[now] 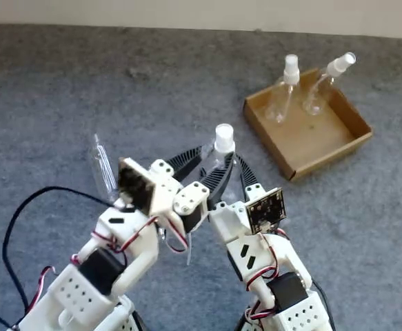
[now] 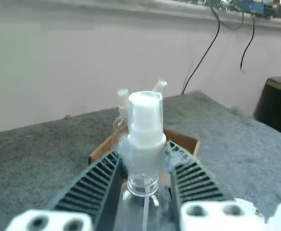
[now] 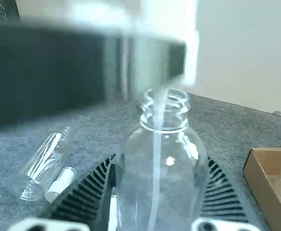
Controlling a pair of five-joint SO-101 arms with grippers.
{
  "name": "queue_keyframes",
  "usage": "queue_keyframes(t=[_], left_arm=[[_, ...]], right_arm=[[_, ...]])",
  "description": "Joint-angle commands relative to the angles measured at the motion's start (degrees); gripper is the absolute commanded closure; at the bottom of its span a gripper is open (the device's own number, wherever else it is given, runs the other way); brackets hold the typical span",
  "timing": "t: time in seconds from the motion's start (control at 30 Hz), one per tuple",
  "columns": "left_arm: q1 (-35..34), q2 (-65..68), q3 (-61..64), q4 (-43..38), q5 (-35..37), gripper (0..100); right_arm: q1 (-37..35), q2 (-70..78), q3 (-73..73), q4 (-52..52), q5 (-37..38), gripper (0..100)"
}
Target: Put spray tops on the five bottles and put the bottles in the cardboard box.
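So the left gripper [image 2: 143, 155] is clamped on a white spray top [image 2: 144, 122], one ribbed black finger on each side of its collar. Directly under that gripper sits the open neck of a clear bottle [image 3: 162, 187], and the top's thin dip tube [image 3: 155, 144] runs down through the neck into the bottle. From the right wrist view the threads are still bare, so the top isn't seated.

The right gripper [image 3: 160, 163] has that bottle squeezed upright between its fingers, holding the body lower down, just below the left gripper. In the high view the two grippers meet nose to nose, with the white top poking up between them.

Beyond both grippers is the cardboard box [image 1: 318, 134], well apart from them on the grey bench [image 1: 63, 83]. There are two bottles in it, both with tops on: one [image 1: 283, 93] fairly upright against the far wall, the other [image 1: 321, 86] leaning over the far rim.

Out past the left arm's side, another clear bottle [image 1: 103, 165] lies flat on the bench (there's a white piece at its end, can't tell if it's attached).
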Motion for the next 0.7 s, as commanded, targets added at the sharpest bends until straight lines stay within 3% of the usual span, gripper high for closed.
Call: queue_keyframes(t=[0.0,0.1,0.67], left_arm=[[0.4,-7.69,1.27,3.08,-0.35,93],[0.22,-10.42,2.86,6.33,-0.35,93],[0.13,-10.95,0.84,6.24,-0.44,91]], right_arm=[[-0.22,-0.66,6.11,-1.19,0.44,82.6],[-0.22,-0.66,6.11,-1.19,0.44,82.6],[-0.22,-0.66,6.11,-1.19,0.44,82.6]])
